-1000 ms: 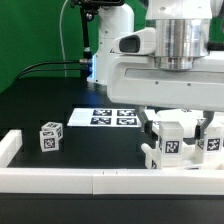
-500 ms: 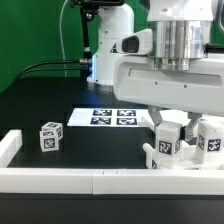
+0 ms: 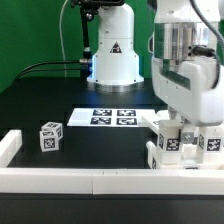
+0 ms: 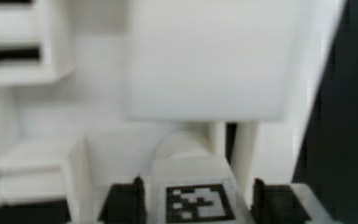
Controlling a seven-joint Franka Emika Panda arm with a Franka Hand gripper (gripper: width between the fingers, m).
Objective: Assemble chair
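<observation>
My gripper [image 3: 184, 122] hangs over the white chair parts at the exterior view's right, close to the front wall. A tagged white part [image 3: 170, 146] stands under it, with another tagged white piece [image 3: 211, 141] beside it on the right. In the wrist view my gripper [image 4: 201, 202] has its dark fingers [image 4: 131, 200] on both sides of a narrow white part carrying a tag [image 4: 197, 200], and they look pressed against it. A larger white chair piece [image 4: 211, 60] fills the view beyond. Two small tagged white blocks stand together on the left.
The marker board [image 3: 112, 117] lies flat in the middle of the black table. A low white wall [image 3: 100, 181] runs along the front, with a raised end [image 3: 10, 146] at the left. The robot base [image 3: 112, 50] stands behind.
The wrist has turned and the hand has shifted to the exterior view's right, uncovering the robot base. The tagged parts under it are still in about the same place. The small blocks have not moved.
</observation>
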